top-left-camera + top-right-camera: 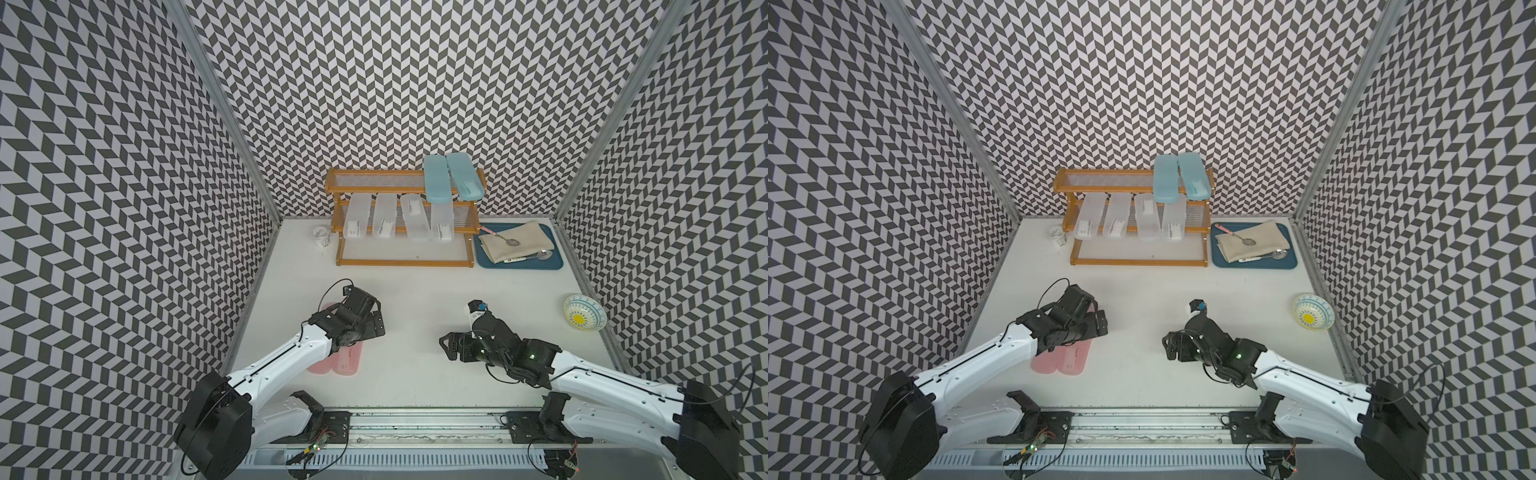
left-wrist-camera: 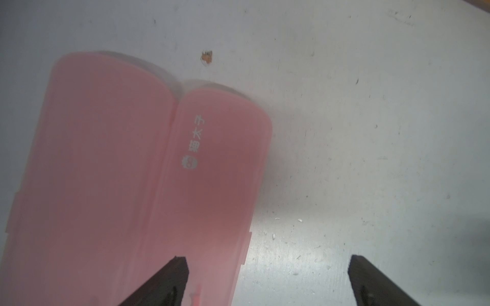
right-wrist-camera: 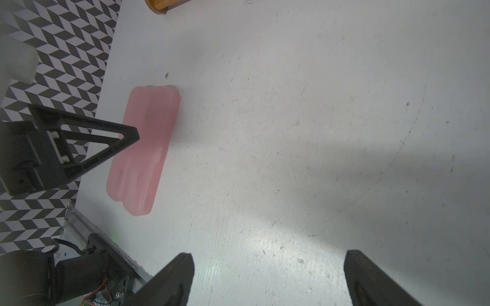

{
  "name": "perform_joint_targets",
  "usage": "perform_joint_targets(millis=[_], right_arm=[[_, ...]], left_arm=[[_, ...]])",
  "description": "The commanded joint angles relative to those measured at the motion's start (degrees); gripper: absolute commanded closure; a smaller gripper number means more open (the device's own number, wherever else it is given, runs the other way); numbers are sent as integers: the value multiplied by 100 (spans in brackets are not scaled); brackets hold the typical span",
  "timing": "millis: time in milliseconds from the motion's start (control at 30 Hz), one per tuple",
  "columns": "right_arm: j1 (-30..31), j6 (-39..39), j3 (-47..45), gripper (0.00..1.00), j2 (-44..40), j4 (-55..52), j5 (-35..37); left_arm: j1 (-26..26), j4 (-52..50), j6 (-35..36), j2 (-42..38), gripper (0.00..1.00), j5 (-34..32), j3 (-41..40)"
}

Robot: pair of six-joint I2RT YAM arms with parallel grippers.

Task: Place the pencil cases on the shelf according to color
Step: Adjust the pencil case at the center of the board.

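Left wrist: left gripper (image 2: 267,261) jaws wide apart, clamped on nothing. One fingertip (image 2: 175,267) is over the labelled pink case (image 2: 222,172), the other over bare table (image 2: 371,132). The case's outer edge falls in the gap between them. Can't tell if it touches the case. Plain pink case (image 2: 100,159) lies against the labelled one, on the side away from the gap. Both are flat on the table, running out ahead of the gripper.

Right wrist: right gripper (image 3: 267,254) jaws apart, only table between them. Pink pair sits well ahead and off to one side, with a left-gripper finger over it. One foot of the shelf (image 3: 159,5) shows far ahead.

Top views: in both, the pink pair lies under the left gripper, partly covered by the arm. Shelf is well ahead of both grippers. Two light blue cases (image 1: 436,178) on the top tier, four clear-white cases (image 1: 384,216) on the middle tier. Dark blue tray (image 1: 555,262) with cloth (image 1: 519,241) is just beside the shelf, ahead of the right gripper. Bowl (image 1: 584,318) is out past the right gripper's outer side.
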Motion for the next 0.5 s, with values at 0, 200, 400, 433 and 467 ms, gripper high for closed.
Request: perform_joint_targets(millis=[0,200,400,433,467], right_arm=[[30,12,-107,7,-98,178,104],[31,-96,-174,7,47,345,31],[26,-165,-87,7,210,290,38],[33,-160,-92,7,212,298,51],[27,-156,-106,7,216,308,52]], left_arm=[[-149,242,-407,-72,0,-311,-157],[-210,231,-614,-132,0,-199,-382],[-500,146,-946,-56,0,-336,-500],[-552,62,-1006,-21,0,-461,-460],[-600,-13,-1037,2,1,-594,-409]])
